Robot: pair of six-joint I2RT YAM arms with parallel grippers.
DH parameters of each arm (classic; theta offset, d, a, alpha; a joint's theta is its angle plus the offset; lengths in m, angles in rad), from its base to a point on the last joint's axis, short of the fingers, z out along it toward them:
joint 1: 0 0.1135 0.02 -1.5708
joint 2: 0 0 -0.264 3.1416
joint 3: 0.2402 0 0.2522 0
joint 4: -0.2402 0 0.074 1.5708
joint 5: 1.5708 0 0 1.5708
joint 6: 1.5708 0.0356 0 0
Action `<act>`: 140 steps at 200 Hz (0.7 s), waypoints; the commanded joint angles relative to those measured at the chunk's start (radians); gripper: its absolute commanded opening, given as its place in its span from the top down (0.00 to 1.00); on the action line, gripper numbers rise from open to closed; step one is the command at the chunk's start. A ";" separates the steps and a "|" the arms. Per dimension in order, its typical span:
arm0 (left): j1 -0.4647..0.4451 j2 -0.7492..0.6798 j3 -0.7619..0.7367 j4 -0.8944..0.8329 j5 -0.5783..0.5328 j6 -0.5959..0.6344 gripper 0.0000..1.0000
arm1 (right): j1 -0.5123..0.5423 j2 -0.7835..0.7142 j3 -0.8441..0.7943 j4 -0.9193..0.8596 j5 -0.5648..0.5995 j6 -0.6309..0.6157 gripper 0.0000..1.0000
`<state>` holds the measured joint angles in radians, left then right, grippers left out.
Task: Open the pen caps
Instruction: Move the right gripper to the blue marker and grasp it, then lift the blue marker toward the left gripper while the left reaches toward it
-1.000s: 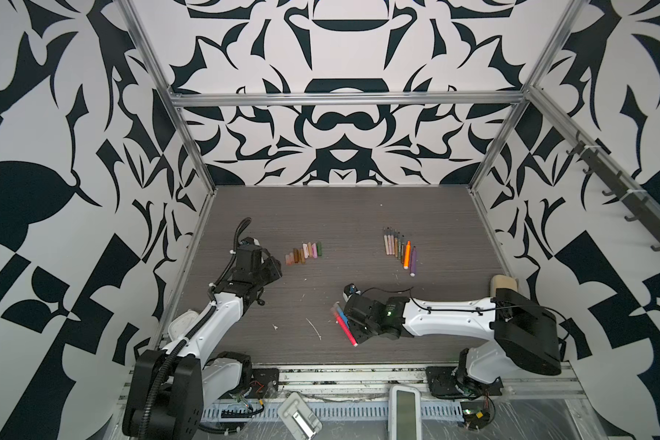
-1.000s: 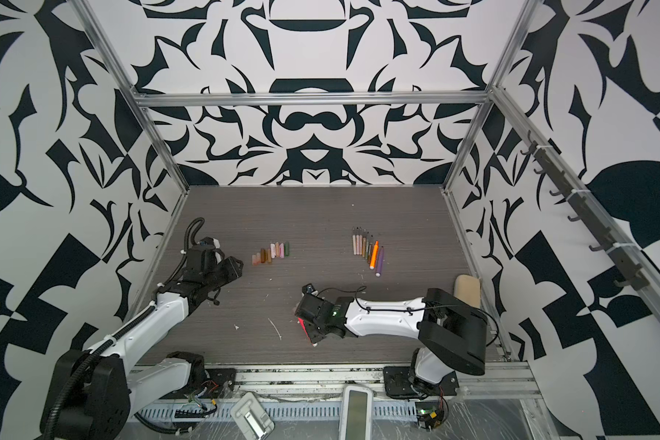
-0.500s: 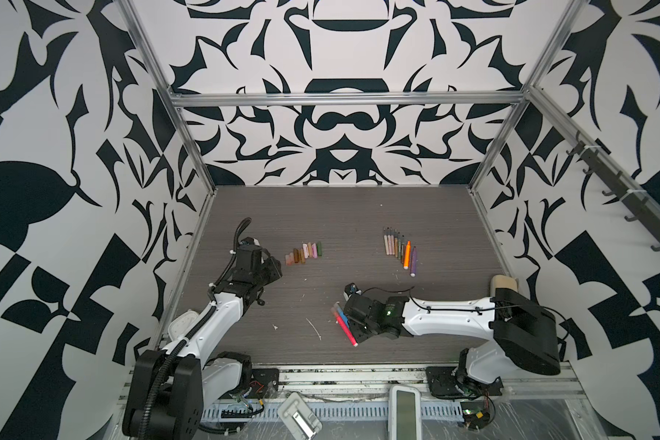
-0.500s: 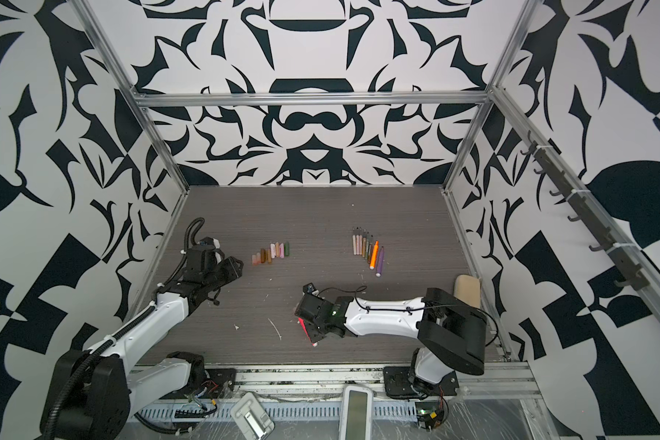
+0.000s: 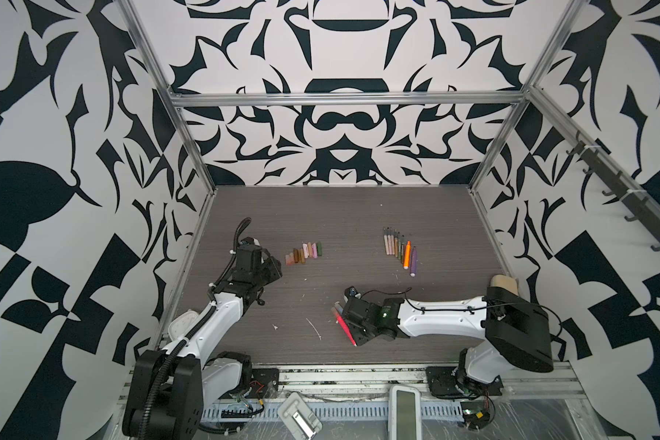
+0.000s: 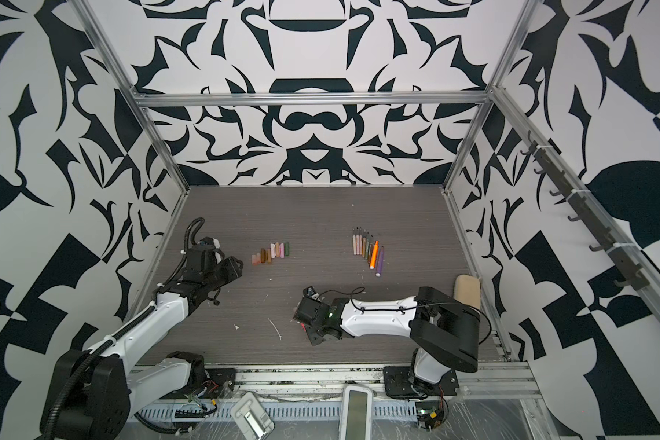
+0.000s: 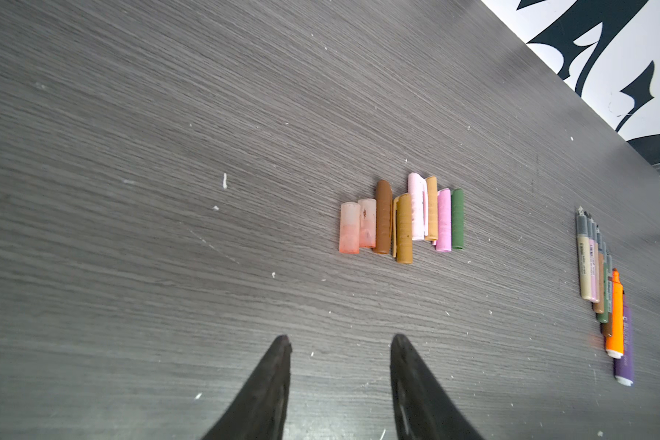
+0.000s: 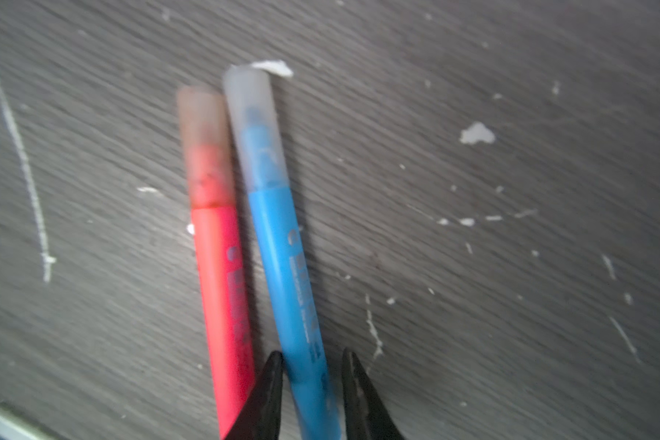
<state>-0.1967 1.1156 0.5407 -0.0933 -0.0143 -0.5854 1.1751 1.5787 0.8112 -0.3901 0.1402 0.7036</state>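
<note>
Several loose pen caps [image 7: 401,221] lie in a row on the dark table, seen in both top views [image 5: 303,253] [image 6: 271,253]. Several uncapped pens [image 5: 399,249] [image 6: 368,251] [image 7: 606,297] lie in a row at the right. My left gripper [image 7: 340,339] [image 5: 273,266] hovers open and empty to the left of the caps. My right gripper [image 8: 311,356] [image 5: 342,316] is low at the front, closing around a blue pen [image 8: 282,266] that wears a translucent cap [image 8: 252,125]. A pink pen [image 8: 222,285] [image 5: 343,327] with its own cap [image 8: 204,148] lies right beside it.
A beige block [image 5: 503,284] [image 6: 467,289] sits against the right wall behind the right arm. White scraps [image 5: 314,328] are scattered over the front of the table. Patterned walls close in three sides.
The right gripper has shifted slightly over the two pens at the front. The left arm has stayed still.
</note>
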 commanded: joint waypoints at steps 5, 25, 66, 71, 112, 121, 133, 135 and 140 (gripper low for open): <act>0.000 -0.013 -0.019 0.012 0.009 0.008 0.50 | 0.005 -0.031 0.023 -0.105 0.117 0.038 0.71; 0.000 0.006 -0.014 0.024 0.040 0.014 0.47 | 0.006 -0.043 0.018 -0.141 0.153 0.046 0.71; 0.000 0.039 0.004 0.012 0.046 0.019 0.49 | 0.005 0.026 0.016 -0.124 0.131 0.049 0.73; 0.000 0.036 0.002 0.013 0.046 0.019 0.49 | 0.005 0.033 0.017 -0.119 0.125 0.047 0.74; 0.000 0.042 0.004 0.014 0.047 0.018 0.47 | 0.005 0.037 0.004 -0.047 0.078 0.031 0.82; 0.000 0.053 0.010 0.011 0.052 0.018 0.47 | 0.002 0.024 -0.001 -0.040 0.076 0.027 0.83; -0.001 0.068 0.019 0.006 0.058 0.019 0.46 | -0.003 0.001 -0.006 -0.041 0.075 0.019 0.86; 0.000 0.070 0.020 0.005 0.061 0.020 0.46 | -0.004 -0.003 -0.007 -0.041 0.074 0.019 0.86; -0.001 0.075 0.024 0.004 0.075 0.022 0.46 | -0.009 -0.016 -0.010 -0.042 0.072 0.015 0.86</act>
<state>-0.1967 1.1656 0.5411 -0.0856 0.0277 -0.5755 1.1763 1.5951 0.8238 -0.4477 0.2440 0.7326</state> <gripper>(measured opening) 0.535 0.179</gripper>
